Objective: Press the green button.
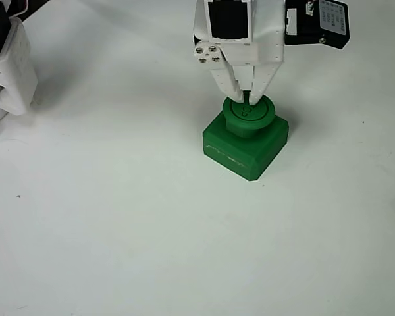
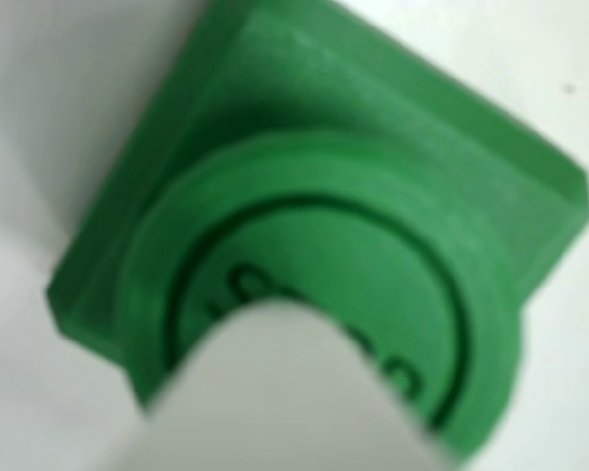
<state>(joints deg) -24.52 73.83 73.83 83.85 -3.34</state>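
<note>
Blurred white fingertip (image 2: 275, 392) is seen closest in the wrist view, laid over the embossed cap of the green button (image 2: 324, 285). From overhead, the jaws are seen drawn together to a narrow tip (image 1: 248, 97) set on the far part of the cap, with the button (image 1: 247, 135) standing mid-desk (image 1: 118, 217). Press step is judged in hand; a straight downward push is called for next, kept centred so the tip isn't skidded off.

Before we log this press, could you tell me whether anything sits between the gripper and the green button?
Nothing visible does. In the overhead view the gripper has its fingertips right over the cap of the green button, apparently touching it, and the wrist view shows a white finger directly against the cap.
</note>
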